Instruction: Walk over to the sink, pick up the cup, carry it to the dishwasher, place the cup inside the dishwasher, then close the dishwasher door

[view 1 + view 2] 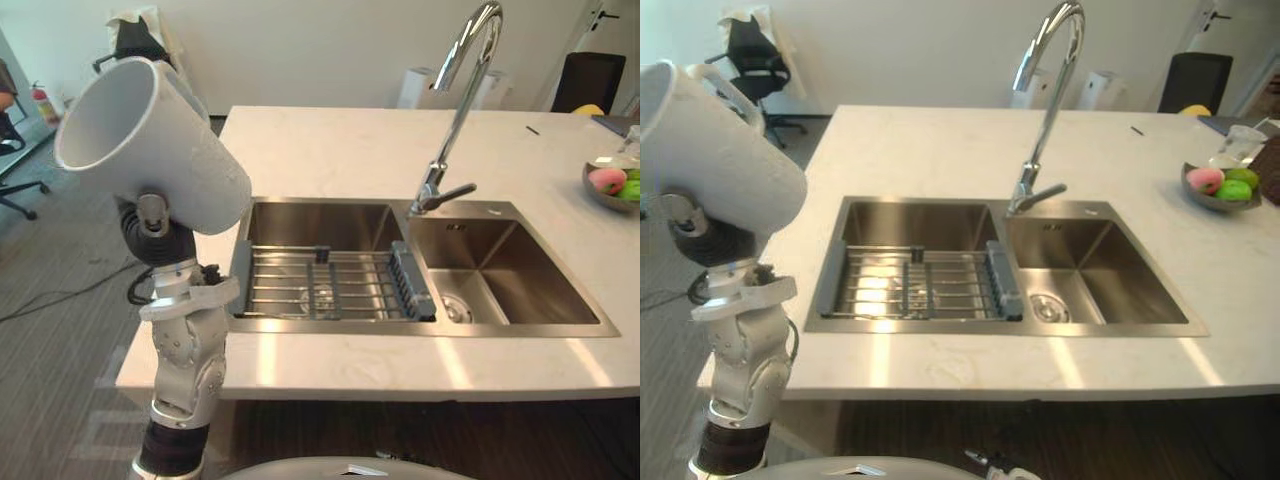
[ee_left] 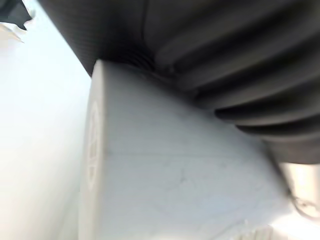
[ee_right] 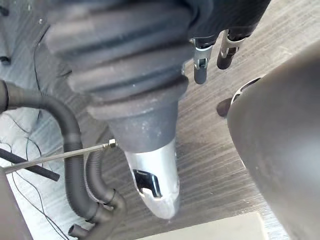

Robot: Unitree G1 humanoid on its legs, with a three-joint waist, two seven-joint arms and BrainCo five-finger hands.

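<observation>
The cup (image 1: pixel 165 135), white with a handle, is up in the air in the left hand (image 1: pixel 158 238). It is tilted, with its open mouth turned up and to the left. It hangs off the counter's (image 1: pixel 330 150) left edge, above the grey floor (image 1: pixel 60 330) and well apart from the sink (image 1: pixel 500 265). The left hand is clenched on the cup from below. Its thumb lies against the wall, and its fingers are hidden behind the cup.

The right hand (image 3: pixel 200 70) hangs over the wooden floor with loose fingers and grasps nothing.

The sink has two basins. A wire rack (image 1: pixel 320 285) lies in the left one, and the tap (image 1: pixel 455 110) arches over the divide. A bowl of fruit (image 1: pixel 610 185) sits at the counter's far right. An office chair (image 1: pixel 755 50) stands beyond the counter's far left corner.
</observation>
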